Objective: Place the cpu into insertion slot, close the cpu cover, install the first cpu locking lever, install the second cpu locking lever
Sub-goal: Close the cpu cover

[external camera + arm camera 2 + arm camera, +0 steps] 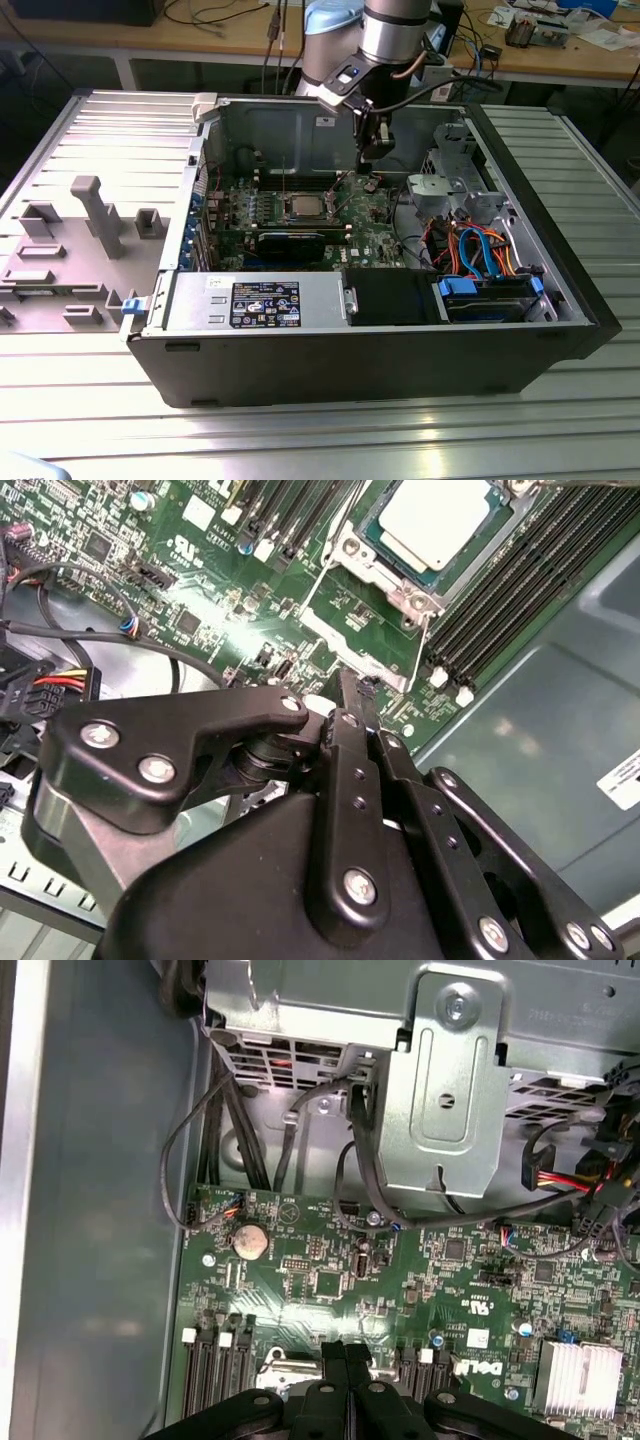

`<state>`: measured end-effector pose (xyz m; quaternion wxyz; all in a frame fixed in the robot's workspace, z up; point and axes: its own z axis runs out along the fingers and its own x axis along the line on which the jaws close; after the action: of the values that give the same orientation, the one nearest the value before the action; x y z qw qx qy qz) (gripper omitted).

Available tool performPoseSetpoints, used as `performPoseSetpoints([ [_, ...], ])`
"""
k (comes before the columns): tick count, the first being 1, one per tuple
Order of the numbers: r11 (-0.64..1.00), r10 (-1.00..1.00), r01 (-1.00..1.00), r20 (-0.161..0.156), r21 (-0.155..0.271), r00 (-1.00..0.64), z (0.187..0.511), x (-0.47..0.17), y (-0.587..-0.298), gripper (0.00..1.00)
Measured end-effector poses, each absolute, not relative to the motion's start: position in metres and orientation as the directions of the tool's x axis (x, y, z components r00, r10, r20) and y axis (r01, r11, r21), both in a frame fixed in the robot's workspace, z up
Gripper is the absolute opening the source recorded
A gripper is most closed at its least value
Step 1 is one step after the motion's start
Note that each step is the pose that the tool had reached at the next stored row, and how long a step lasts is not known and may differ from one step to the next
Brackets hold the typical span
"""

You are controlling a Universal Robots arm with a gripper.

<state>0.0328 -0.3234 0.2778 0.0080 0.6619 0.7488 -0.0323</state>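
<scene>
One cpu (437, 518) sits in the insertion slot (395, 580); the tool (357, 685) is closed tight, holding nothing.

Black label with white print on the grey power supply housing (200, 300), lettering too small to make out, white sticker on the case's rear wall (270, 125), illegible, white silkscreen markings across the green motherboard (300, 1295), too fine to read

Glares off the ribbed table (420, 425) along the exterior view's lower edge. Bleaches part of the motherboard (215, 615) in the second wrist view.
</scene>
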Motion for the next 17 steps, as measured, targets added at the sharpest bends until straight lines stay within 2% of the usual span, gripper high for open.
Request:
performPoseSetpoints([
  [17,0.114,0.992,0.992,-0.054,-0.045,-0.116,0.264,0.043,-0.321,0.11],
])
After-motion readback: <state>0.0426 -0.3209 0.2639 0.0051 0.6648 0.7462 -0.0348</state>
